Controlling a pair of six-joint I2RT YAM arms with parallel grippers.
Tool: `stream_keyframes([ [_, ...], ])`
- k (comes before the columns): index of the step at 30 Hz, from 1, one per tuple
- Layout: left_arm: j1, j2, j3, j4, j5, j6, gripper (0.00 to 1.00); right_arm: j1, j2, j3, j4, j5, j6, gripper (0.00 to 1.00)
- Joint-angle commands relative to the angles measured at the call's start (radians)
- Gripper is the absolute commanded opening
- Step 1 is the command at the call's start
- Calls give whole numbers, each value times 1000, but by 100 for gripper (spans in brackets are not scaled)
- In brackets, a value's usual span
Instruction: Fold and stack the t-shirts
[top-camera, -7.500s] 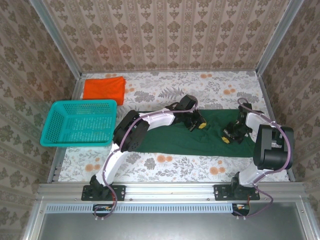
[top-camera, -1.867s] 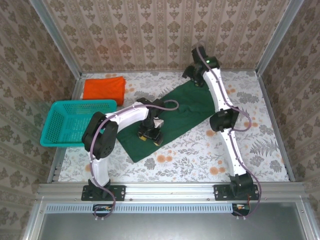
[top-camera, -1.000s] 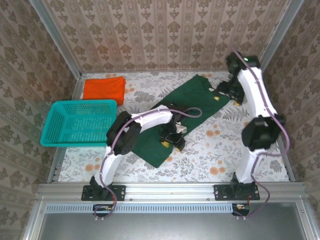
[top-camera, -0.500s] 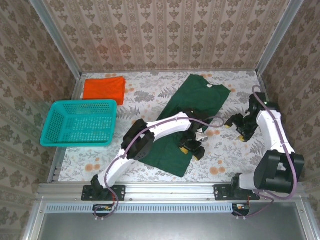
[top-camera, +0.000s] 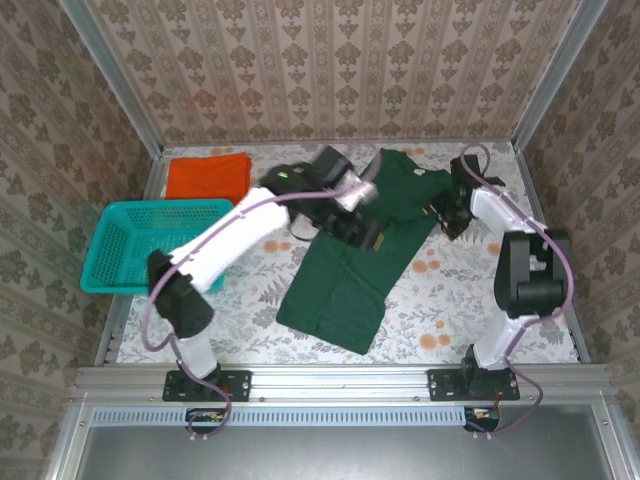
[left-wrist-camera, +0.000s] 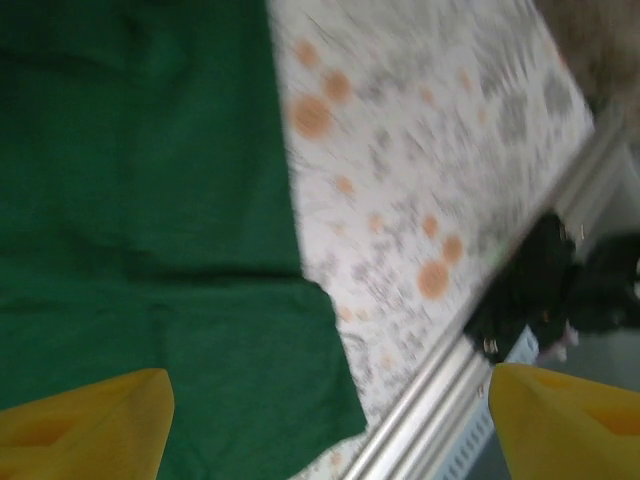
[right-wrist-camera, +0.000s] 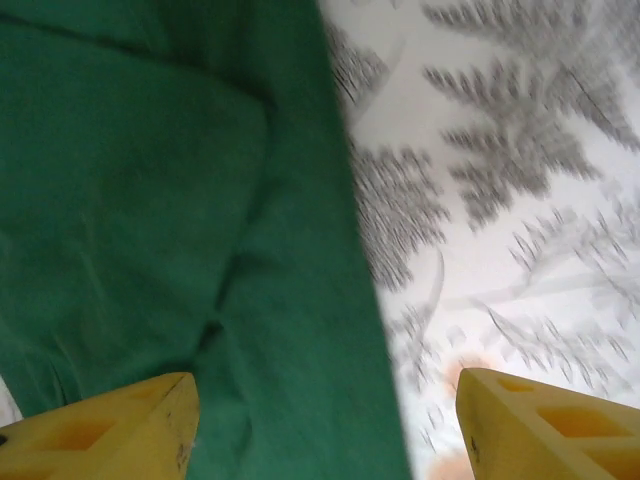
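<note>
Dark green cloth t-shirt (top-camera: 340, 285) lies spread on floral tabletop (top-camera: 460, 300) beneath both grippers. Left gripper (left-wrist-camera: 330, 410), right gripper (right-wrist-camera: 326, 405) wide open, empty. Folded bright orange t-shirt (top-camera: 207, 178) well left of left gripper. Folding already under way; next needs edge grasp.

1. The dark green t-shirt (top-camera: 355, 260) is one plain, deep green with no print; in the wrist views it is the same flat green (left-wrist-camera: 130, 180) (right-wrist-camera: 150, 200).
2. The orange t-shirt (top-camera: 207, 177) is a bright, plain orange.
3. The mesh basket (top-camera: 160, 245) is teal.
4. The table cover (top-camera: 450, 300) is white with grey leaves and ferns and scattered orange flowers.
5. The walls (top-camera: 330, 70) carry beige wallpaper with a repeating brown floral motif in vertical stripes.
6. The left arm (top-camera: 240, 225) and the right arm (top-camera: 495, 210) are white with black joints.
7. The left gripper (left-wrist-camera: 330, 400) has yellow fingertips (left-wrist-camera: 90, 420), and so has the right gripper (right-wrist-camera: 325, 400), also yellow (right-wrist-camera: 100, 425).
8. The front rail (top-camera: 340, 380) is silver-grey metal.
</note>
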Motion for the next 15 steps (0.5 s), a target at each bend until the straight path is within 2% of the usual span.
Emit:
stream_keyframes([
  [1, 119, -40, -141, 41, -39, -85, 83, 6, 134, 145, -31, 89, -21, 71],
  [4, 224, -82, -245, 43, -34, -108, 83, 16, 253, 274, -59, 105, -54, 71],
  [8, 321, -125, -371, 48, -55, -134, 83, 46, 391, 435, -91, 109, -98, 71],
  [15, 461, -144, -493, 37, -106, -143, 83, 143, 719, 928, -348, 122, -170, 71],
])
